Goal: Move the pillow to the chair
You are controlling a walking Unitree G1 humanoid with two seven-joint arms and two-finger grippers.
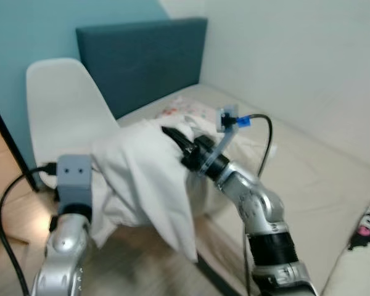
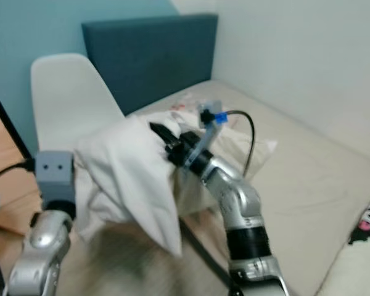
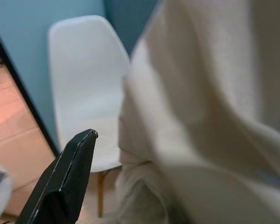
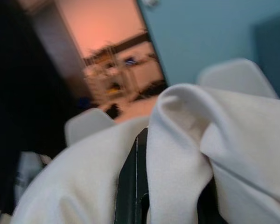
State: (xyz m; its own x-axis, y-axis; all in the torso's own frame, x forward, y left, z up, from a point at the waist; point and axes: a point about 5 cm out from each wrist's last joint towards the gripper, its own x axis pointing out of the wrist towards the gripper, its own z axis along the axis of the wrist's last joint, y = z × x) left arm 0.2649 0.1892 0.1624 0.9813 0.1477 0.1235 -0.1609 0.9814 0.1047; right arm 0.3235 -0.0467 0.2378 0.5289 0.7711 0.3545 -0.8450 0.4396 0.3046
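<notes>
Pillow pinched between right gripper fingers, off bed.

Count time: one white pillow up in the air, and one white chair by the blue wall. Two silver arms are in play, so two grippers: left gripper and right gripper. One bed, with one dark blue headboard at its head end. One printed cushion sits at the bed's near right corner.
</notes>
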